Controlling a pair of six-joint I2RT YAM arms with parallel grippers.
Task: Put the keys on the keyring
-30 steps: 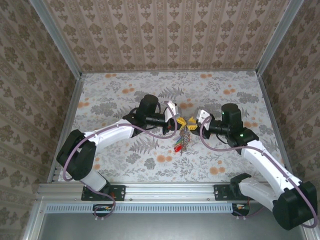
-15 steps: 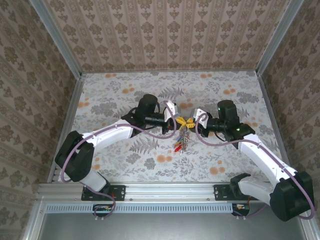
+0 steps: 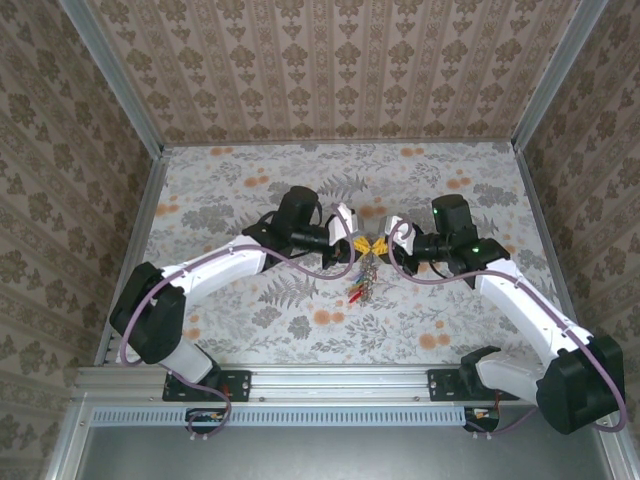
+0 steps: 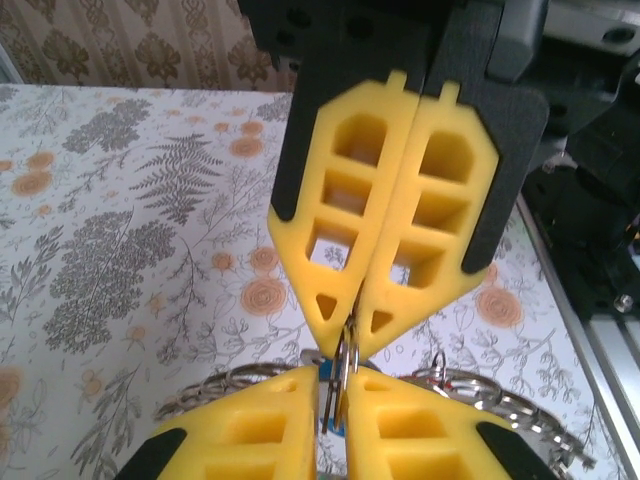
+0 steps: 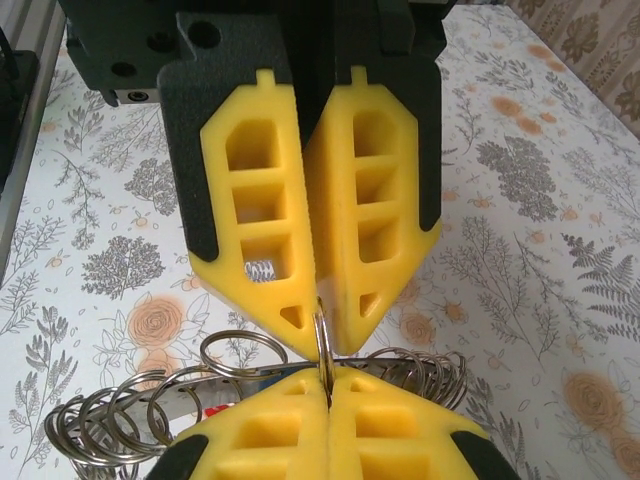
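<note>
I have both tools meeting tip to tip above the middle of the tabletop (image 3: 230, 190), with the keyring (image 3: 366, 272) between them. From the top camera, the left tool (image 3: 361, 245) comes in from the left and the right tool (image 3: 381, 246) from the right, and their yellow fingers almost touch. The bunch of silver keys hangs straight down below the meeting point, with red tags (image 3: 357, 294) at the bottom, close over the tabletop.

On the right wrist camera, my right tool is closed tight on a thin upright metal ring (image 5: 322, 345). The left tool opposite is slightly open around the same ring at its fingertips. Small silver loops fan out to either side. On the left wrist camera, a narrow slit shows between the left fingers (image 4: 255, 425), with the ring and a blue tag (image 4: 336, 430) in it. I cannot tell whether the pinched ring is the large ring itself or one of its small loops.
</note>
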